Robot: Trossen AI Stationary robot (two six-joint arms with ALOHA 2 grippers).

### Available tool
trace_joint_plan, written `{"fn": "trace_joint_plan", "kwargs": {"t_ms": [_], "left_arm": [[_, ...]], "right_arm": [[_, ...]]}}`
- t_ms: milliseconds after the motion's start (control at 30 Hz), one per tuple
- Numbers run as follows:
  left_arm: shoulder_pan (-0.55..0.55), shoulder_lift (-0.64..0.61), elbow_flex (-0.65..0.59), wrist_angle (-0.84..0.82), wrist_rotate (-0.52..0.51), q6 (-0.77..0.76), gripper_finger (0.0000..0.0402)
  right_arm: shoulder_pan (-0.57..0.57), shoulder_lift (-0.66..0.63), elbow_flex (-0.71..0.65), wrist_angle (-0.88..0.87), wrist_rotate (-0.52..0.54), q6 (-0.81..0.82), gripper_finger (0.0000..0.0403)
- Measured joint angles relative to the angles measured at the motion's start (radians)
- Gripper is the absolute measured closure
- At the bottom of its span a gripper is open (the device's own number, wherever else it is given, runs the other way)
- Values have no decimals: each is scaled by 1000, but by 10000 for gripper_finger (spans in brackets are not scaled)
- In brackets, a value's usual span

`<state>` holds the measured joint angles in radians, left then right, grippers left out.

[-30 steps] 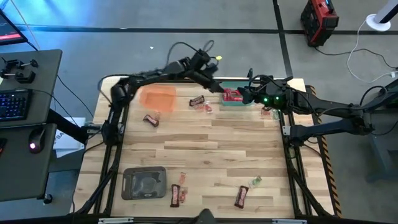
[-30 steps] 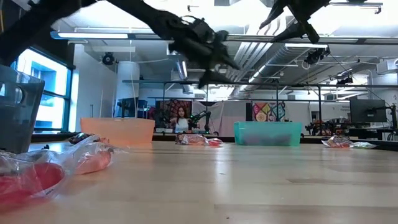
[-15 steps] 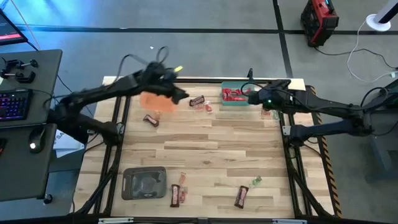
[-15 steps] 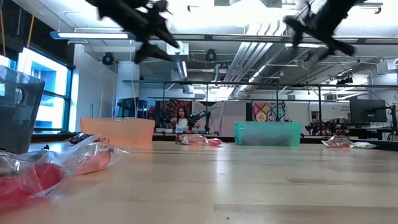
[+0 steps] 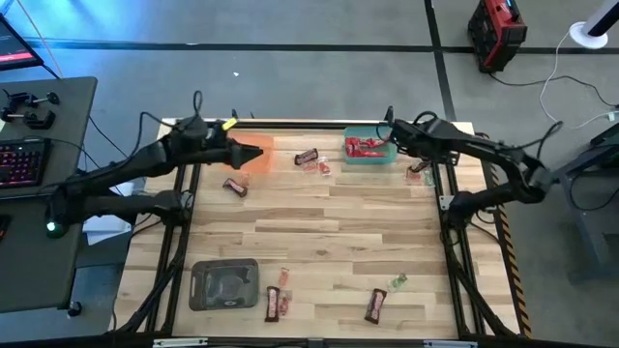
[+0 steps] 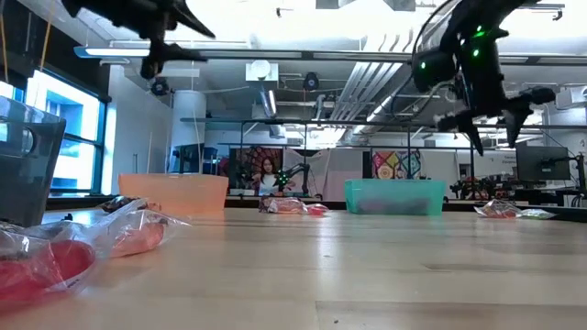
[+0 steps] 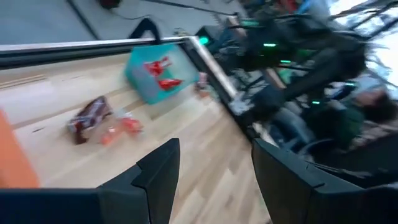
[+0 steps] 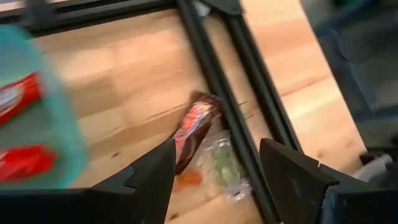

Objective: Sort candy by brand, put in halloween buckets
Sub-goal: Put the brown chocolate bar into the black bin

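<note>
Wooden table (image 5: 319,232), broad and mostly bare through the middle, framed by dark rails on every side; plenty of room for travel across the centre, little at the far rim where everything crowds.

Three tubs on it: orange tub (image 5: 253,155) near 11 o'clock, green tub (image 5: 368,150) near 1 o'clock holding red sweets (image 5: 363,147), grey tub (image 5: 224,284) near 7 o'clock.

Sorting under way, a fresh pick judged next. Left gripper (image 5: 253,155) over the orange tub at 11 o'clock, fingers spread, nothing between them. Right gripper (image 5: 397,137) right of the green tub, above the small cluster by the right rail, fingers likewise spread and empty.

Loose candy waiting: brown bar with small red pieces (image 5: 311,159) between the orange and green tubs at 12; brown bar (image 5: 235,186) just below the orange tub; small cluster (image 5: 419,172) tight against the right rail, awkward for a finger on that side; bars (image 5: 279,302) at 6 beside the grey tub; bar and pale green sweet (image 5: 384,297) near 5.

Nearest pick for the right gripper likely the rail cluster; calls for a descent well clear of the rail.
</note>
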<state>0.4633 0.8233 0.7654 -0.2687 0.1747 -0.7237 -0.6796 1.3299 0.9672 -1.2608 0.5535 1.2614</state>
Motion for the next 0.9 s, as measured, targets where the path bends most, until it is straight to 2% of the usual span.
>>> {"fn": "trace_joint_plan", "kwargs": {"t_ms": [133, 233, 367, 467, 567, 700, 900], "left_arm": [[-2, -81, 0, -17, 68, 0, 213], [-2, -138, 0, -78, 67, 0, 213], [-2, -196, 0, -161, 18, 0, 213], [-2, -217, 0, -182, -10, 0, 213], [-2, -223, 0, -181, -29, 1, 213], [-2, -222, 0, -181, -31, -6, 213], [-2, -217, 0, -181, -31, -6, 213]], "right_arm": [[-76, 33, 0, 19, 4, 11, 176], [-142, 39, -14, 67, -18, -50, 176], [-243, 38, -121, 251, -194, -118, 176], [-276, 38, -214, 412, -299, -135, 176], [-278, 38, -276, 465, -302, -85, 176], [-267, 38, -322, 478, -250, -64, 176], [-267, 38, -386, 617, -282, -45, 176]]}}
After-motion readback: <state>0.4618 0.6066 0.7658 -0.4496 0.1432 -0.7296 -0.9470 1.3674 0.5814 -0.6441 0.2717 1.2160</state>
